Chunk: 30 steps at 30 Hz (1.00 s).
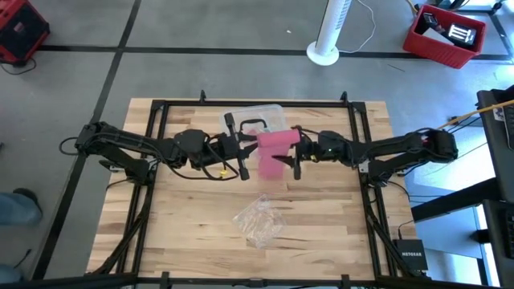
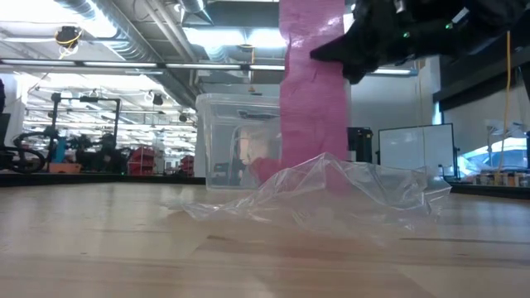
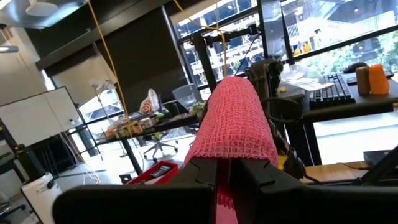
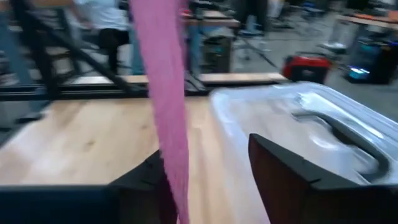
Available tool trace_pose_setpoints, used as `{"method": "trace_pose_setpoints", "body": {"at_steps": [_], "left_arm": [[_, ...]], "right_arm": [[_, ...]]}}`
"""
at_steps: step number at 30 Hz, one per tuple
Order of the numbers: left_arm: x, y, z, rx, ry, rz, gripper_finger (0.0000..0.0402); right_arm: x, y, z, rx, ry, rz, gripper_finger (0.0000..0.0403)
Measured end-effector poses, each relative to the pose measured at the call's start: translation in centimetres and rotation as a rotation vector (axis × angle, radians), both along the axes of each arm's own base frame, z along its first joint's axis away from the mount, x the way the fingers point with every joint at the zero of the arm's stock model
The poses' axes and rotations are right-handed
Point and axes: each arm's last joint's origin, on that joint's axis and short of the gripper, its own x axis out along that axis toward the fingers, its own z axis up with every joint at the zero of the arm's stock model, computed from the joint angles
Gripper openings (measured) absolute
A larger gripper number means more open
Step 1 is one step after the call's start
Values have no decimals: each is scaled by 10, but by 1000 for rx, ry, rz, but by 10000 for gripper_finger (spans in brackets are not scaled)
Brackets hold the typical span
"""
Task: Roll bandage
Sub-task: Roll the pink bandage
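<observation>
High view puts the bandage (image 1: 275,143) above table centre, between the two grippers, with its loose tail hanging toward six o'clock. The left gripper (image 1: 242,149), at nine o'clock of the strip, has its jaws pressed together on the bandage's end, as the left wrist view confirms. The right gripper (image 1: 297,151), at three o'clock, has jaws part-spread around the strip; whether they pinch it I cannot tell. Rolling well probably needs steady tension, edges kept aligned, and the tail clear of the plastic wrapper (image 1: 259,220).
</observation>
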Motion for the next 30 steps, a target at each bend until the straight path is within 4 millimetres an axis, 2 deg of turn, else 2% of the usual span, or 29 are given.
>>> {"method": "trace_pose_setpoints", "body": {"at_steps": [3, 6, 8, 10, 14, 20, 25, 30], "left_arm": [[0, 0, 0, -2, -1, 0, 11], [0, 0, 0, -2, 0, 0, 11], [0, 0, 0, -2, 4, -1, 11], [0, -1, -1, -13, 9, -5, 11], [-3, -9, 0, -39, 13, -35, 11], [-16, -17, 11, -35, -18, -70, 11], [-25, -10, 21, 26, -45, -30, 11], [-24, 2, 18, 90, 23, 121, 11]], "right_arm": [[3, -1, -1, 4, -17, -3, 172], [3, 1, 2, 2, -48, 69, 168], [3, 3, 4, -21, -75, 102, 152], [2, 3, 9, -48, -107, 112, 116], [-2, 1, 12, -128, -91, 123, 18], [-6, 4, 10, -130, -37, 161, 6], [-6, 23, 11, -95, -47, 295, 7], [-7, 45, 14, -103, -59, 314, 7]]}}
